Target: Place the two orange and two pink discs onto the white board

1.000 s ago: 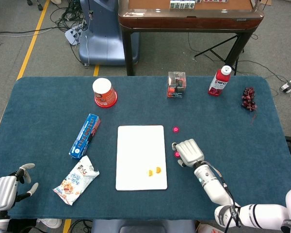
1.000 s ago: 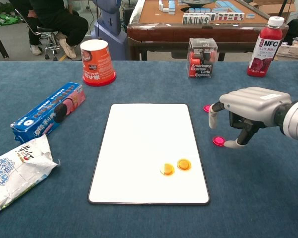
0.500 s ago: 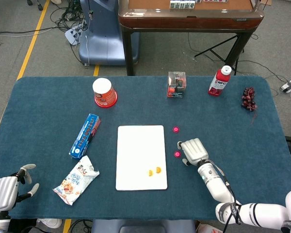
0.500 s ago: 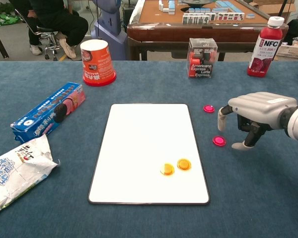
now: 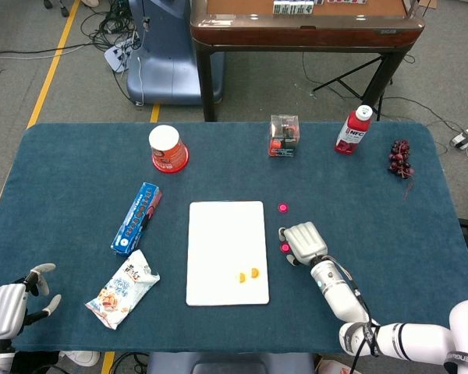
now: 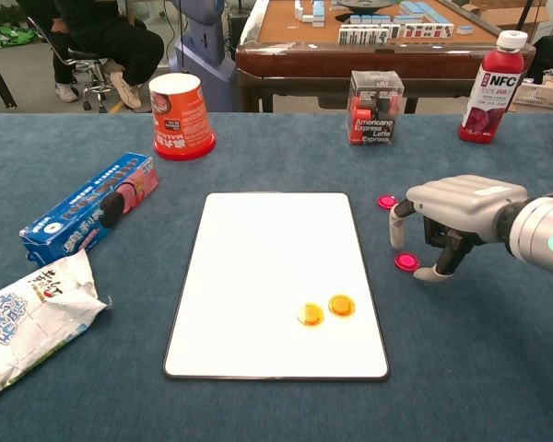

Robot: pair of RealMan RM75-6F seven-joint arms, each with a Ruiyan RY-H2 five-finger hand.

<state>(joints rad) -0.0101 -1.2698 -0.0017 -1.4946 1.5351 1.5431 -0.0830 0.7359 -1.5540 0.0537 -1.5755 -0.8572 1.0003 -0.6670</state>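
Observation:
The white board (image 5: pixel 227 241) (image 6: pixel 276 249) lies mid-table, and two orange discs (image 5: pixel 248 275) (image 6: pixel 325 309) sit side by side near its front right corner. One pink disc (image 5: pixel 282 207) (image 6: pixel 387 201) lies on the blue cloth beside the board's far right corner. The other pink disc (image 5: pixel 285 248) (image 6: pixel 406 261) lies further forward. My right hand (image 5: pixel 304 243) (image 6: pixel 453 214) arches over that nearer disc with its fingers pointing down on either side; the disc stays flat on the cloth. My left hand (image 5: pixel 8 306) rests at the table's front left corner, fingers apart and holding nothing.
A red cup (image 6: pixel 181 117), a blue biscuit box (image 6: pixel 90 208) and a snack bag (image 6: pixel 28 318) lie left of the board. A coffee box (image 6: pixel 376 107), a red bottle (image 6: pixel 496 86) and dark grapes (image 5: pixel 400 158) stand along the far right.
My right hand drew back to the right half a second ago and has since come back left over the nearer pink disc. Neither the discs nor the left hand moved.

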